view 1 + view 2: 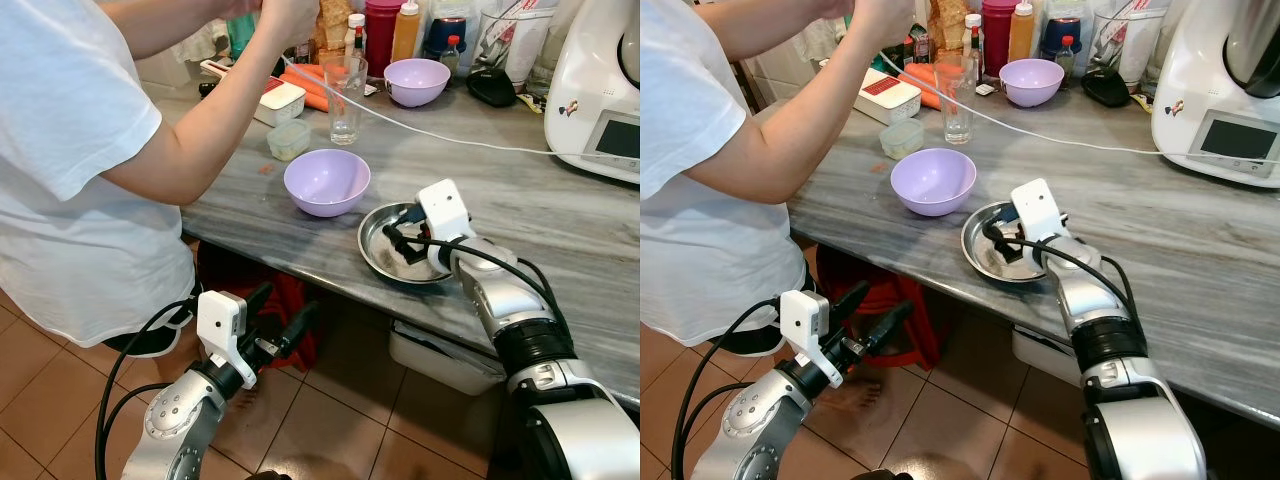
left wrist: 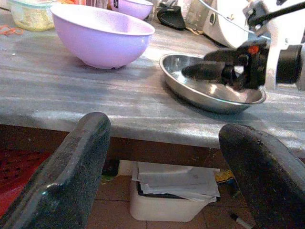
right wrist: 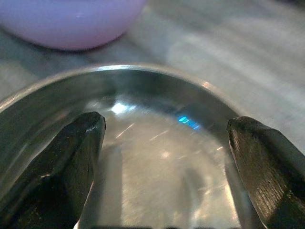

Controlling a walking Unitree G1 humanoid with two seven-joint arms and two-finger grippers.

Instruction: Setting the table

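Note:
A shallow steel dish (image 1: pixel 366 243) sits near the front edge of the grey marble counter (image 1: pixel 560 220). My right gripper (image 1: pixel 395 243) is open, its two fingers reaching down inside the dish (image 3: pixel 143 69) with nothing between them. To the dish's left stands a lilac bowl (image 1: pixel 327 182); a second lilac bowl (image 1: pixel 416 80) and a clear glass (image 1: pixel 345 95) stand farther back. My left gripper (image 1: pixel 285 310) hangs open in front of the counter edge, facing the lilac bowl (image 2: pixel 100 36) and the dish (image 2: pixel 209 95).
A person in a white shirt (image 1: pixel 70 180) stands at the counter on my left, arm reaching over it. A white cable (image 1: pixel 450 135) crosses the counter toward a white kitchen appliance (image 1: pixel 600 90). Bottles and a small lidded container (image 1: pixel 288 138) crowd the back. A white box (image 1: pixel 440 355) lies underneath.

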